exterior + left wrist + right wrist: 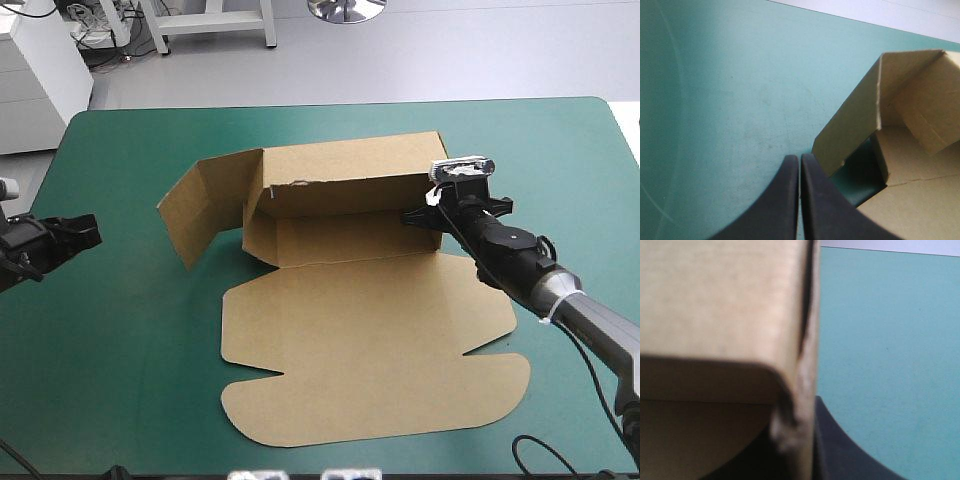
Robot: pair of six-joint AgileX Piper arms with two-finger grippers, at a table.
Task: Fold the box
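The brown box [365, 335] lies mid-table, its lid flat toward the near edge. Its back wall [350, 168] stands raised, and a left side flap [205, 212] swings outward. My right gripper [421, 217] is at the tray's right end, shut on the box's right wall. In the right wrist view that wall [715, 300] runs between the black fingers of the right gripper [802, 435]. My left gripper [95, 233] hovers near the table's left edge, shut and empty. In its own view the left gripper [799, 159] points at the outswung flap [852, 122], a short gap away.
Bare teal-green cover [120, 380] surrounds the box on the left and near sides. A strip of cover [560, 160] also lies to the right of the box, beyond my right arm.
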